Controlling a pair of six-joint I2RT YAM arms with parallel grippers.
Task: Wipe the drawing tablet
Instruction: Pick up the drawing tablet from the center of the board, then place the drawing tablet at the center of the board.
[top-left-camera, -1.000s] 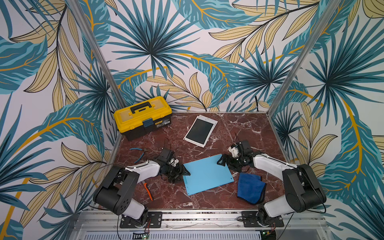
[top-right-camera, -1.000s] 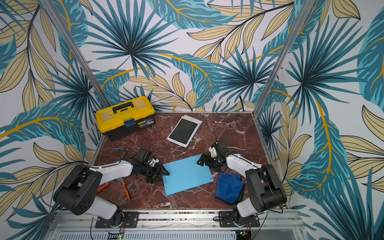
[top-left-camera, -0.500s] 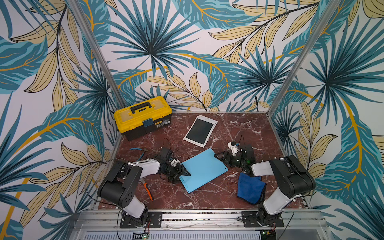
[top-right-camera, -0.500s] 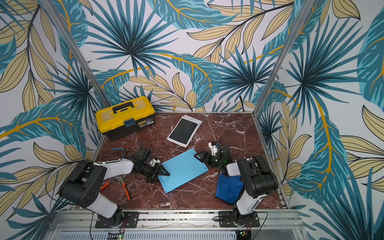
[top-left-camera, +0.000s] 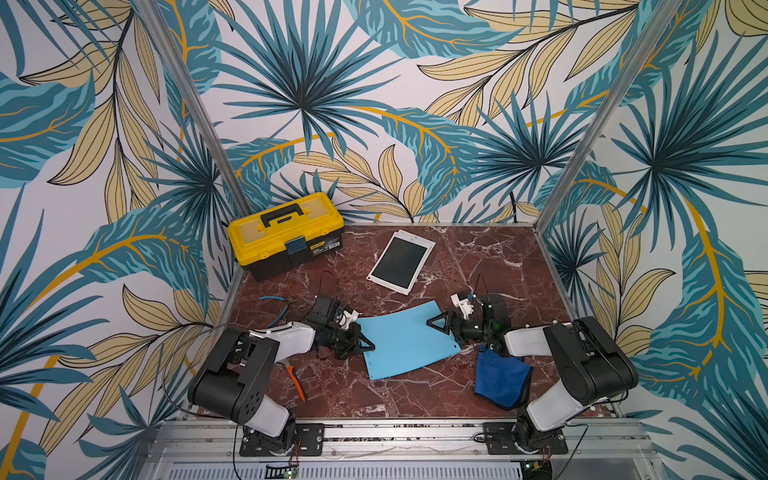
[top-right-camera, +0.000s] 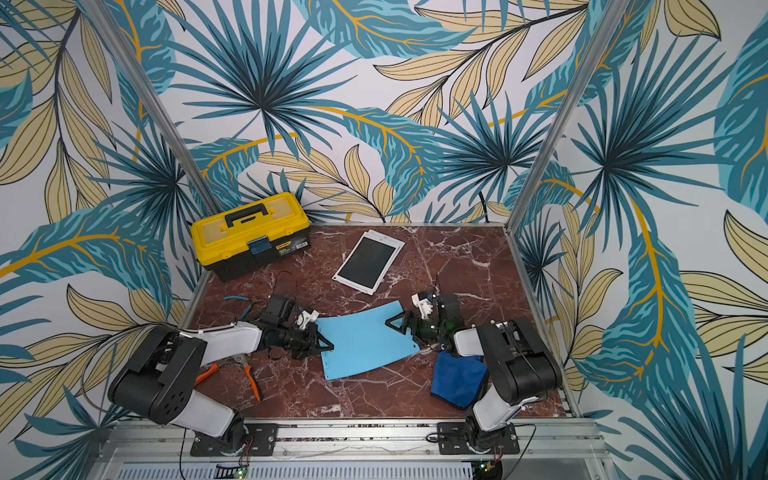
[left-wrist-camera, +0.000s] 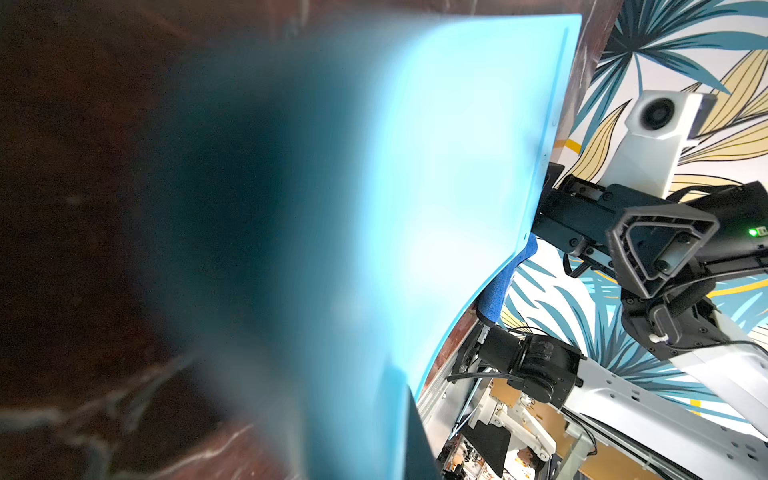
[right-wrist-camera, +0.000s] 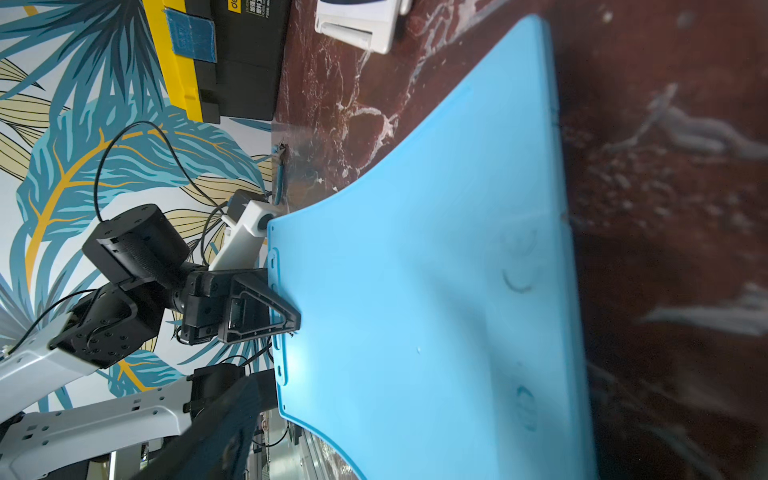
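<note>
In both top views the blue drawing tablet (top-left-camera: 405, 345) was seen mid-surface (top-left-camera: 478, 257), with the cloth (top-left-camera: 500, 382) left ungrasped beside it, so wiping was judged not begun. Left wrist view: the right gripper (left-wrist-camera: 548, 216) was held wide and empty at one edge. Right wrist view: the left gripper (right-wrist-camera: 291, 328) was clamped on the opposite edge.

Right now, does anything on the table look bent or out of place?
Yes. The light blue sheet does not lie flat: it curves between the two arms. The left hand is shut on one edge, and the right hand stands open at the opposite edge.
</note>
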